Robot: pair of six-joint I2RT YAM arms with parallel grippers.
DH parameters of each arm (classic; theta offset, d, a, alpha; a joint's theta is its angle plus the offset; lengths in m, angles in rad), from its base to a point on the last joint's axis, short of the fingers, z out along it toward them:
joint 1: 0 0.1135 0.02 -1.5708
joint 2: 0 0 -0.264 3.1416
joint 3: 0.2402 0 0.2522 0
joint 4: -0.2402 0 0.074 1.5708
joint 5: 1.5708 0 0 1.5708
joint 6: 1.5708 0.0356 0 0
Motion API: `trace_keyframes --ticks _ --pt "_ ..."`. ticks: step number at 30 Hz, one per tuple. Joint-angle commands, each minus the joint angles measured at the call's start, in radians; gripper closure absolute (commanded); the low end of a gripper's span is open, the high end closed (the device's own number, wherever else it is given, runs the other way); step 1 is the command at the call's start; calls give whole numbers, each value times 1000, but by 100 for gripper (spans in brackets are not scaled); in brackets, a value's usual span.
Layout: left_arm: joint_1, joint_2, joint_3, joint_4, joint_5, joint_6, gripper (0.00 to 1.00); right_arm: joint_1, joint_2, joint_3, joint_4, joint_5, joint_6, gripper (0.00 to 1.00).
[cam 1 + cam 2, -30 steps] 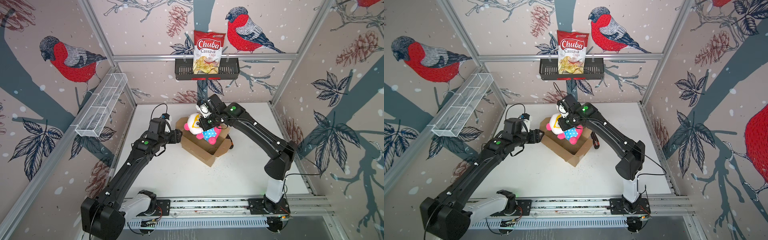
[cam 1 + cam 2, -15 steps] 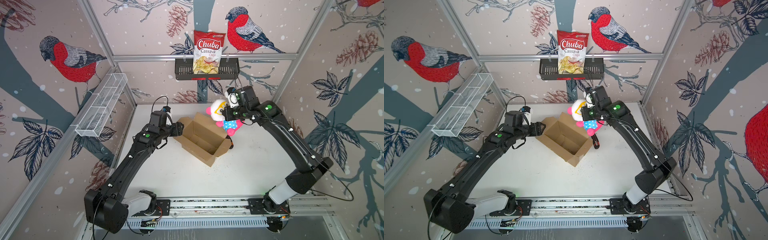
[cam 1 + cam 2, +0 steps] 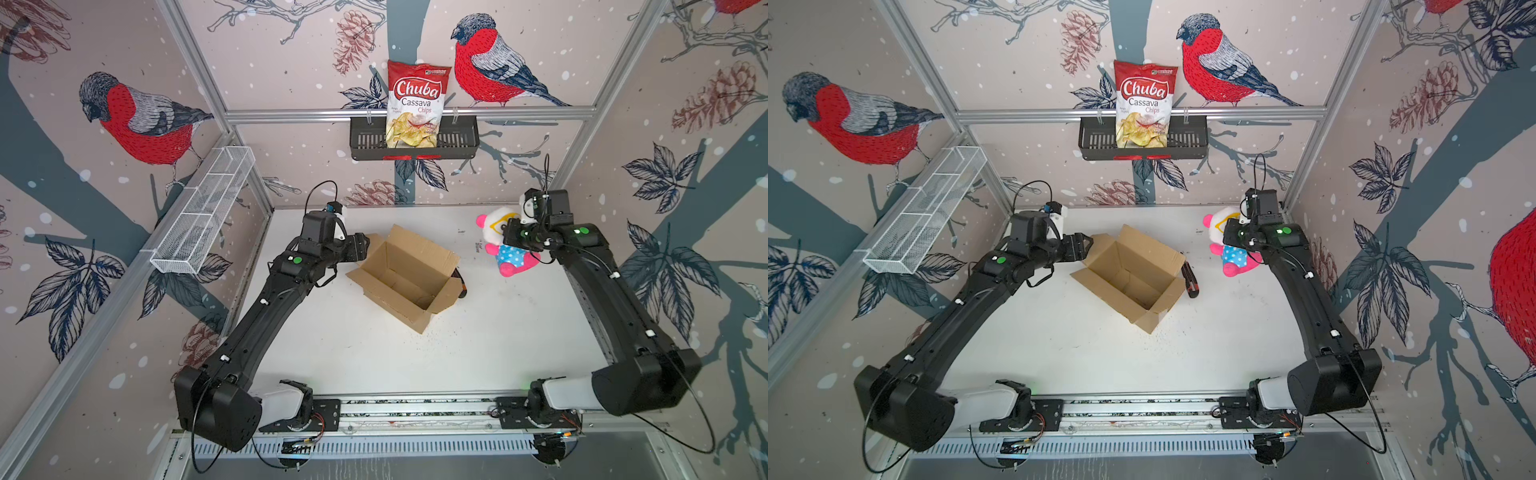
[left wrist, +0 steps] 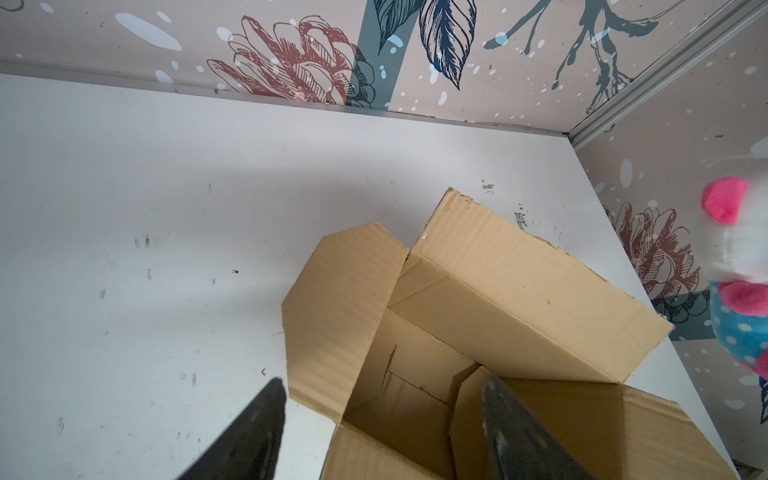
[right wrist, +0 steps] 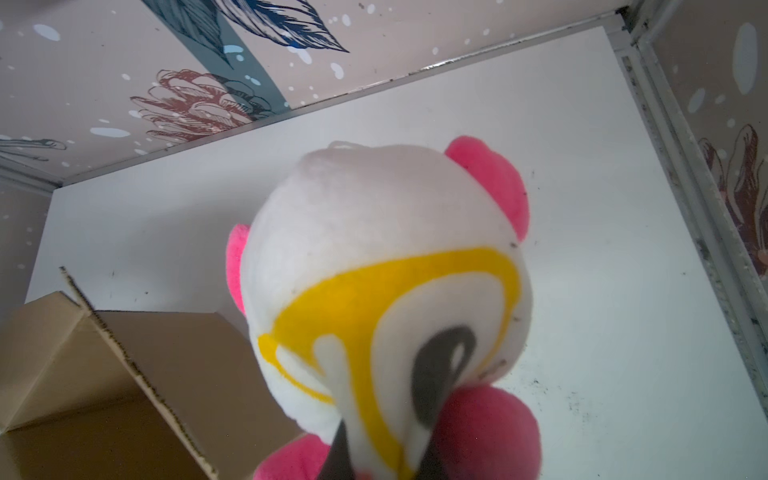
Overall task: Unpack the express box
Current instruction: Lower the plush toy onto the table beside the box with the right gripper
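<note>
Brown cardboard, the express box [image 3: 409, 276] sat near the middle of the white table [image 3: 374, 365] with its flaps spread open in both top views. At its left end the left gripper [image 3: 362, 248] stood with jaws wide, holding nothing. In the left wrist view one of its fingers [image 4: 266, 415] hung over the table and the other over the box's opening. Well to the right, near the far corner, the right gripper [image 3: 512, 233] was clamped tight on a white and pink plush toy [image 3: 494, 224]. A dark tool [image 3: 460, 284] lay just beside the box.
</note>
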Motion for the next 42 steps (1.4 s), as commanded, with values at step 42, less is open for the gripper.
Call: trace_keyframes --ticks 42 --pt "2 34 4 -19 -78 -26 26 -192 364 -191 368 -104 -50 96"
